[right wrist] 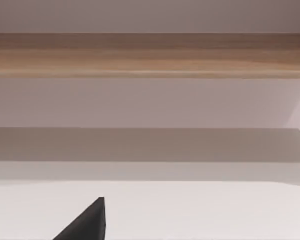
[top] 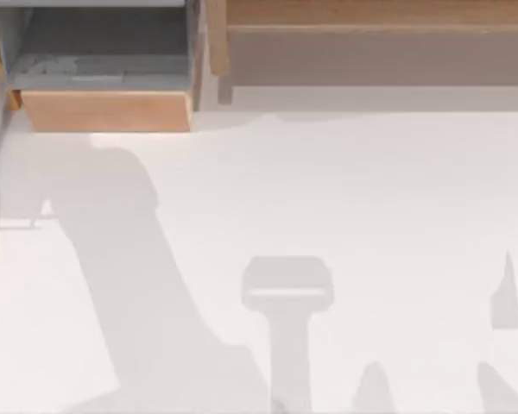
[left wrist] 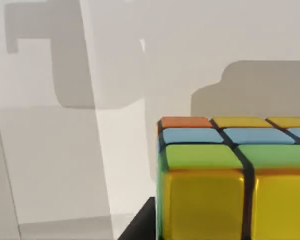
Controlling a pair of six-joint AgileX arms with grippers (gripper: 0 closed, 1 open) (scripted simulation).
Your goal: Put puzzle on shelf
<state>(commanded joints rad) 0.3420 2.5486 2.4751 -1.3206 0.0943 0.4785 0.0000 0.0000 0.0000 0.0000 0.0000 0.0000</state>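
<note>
The puzzle [left wrist: 225,170] sits very close in the left wrist view. It is a cube of yellow, green, blue and orange squares with black gaps. My left gripper [left wrist: 225,236] is shut on it, and one black finger [left wrist: 140,227] lies against its side. The cube hangs above the white table, and its shadow falls farther off. The shelf [top: 371,17] is a long light-brown board with a grey-brown face, at the top view's back right. The right wrist view shows the shelf [right wrist: 150,55] straight ahead. A dark tip of my right gripper [right wrist: 87,222] is low over the table.
A smaller grey-lined box with a wooden front [top: 104,110] stands at the back left, beside the shelf's side post [top: 216,39]. The arms cast grey shadows across the white table [top: 371,198].
</note>
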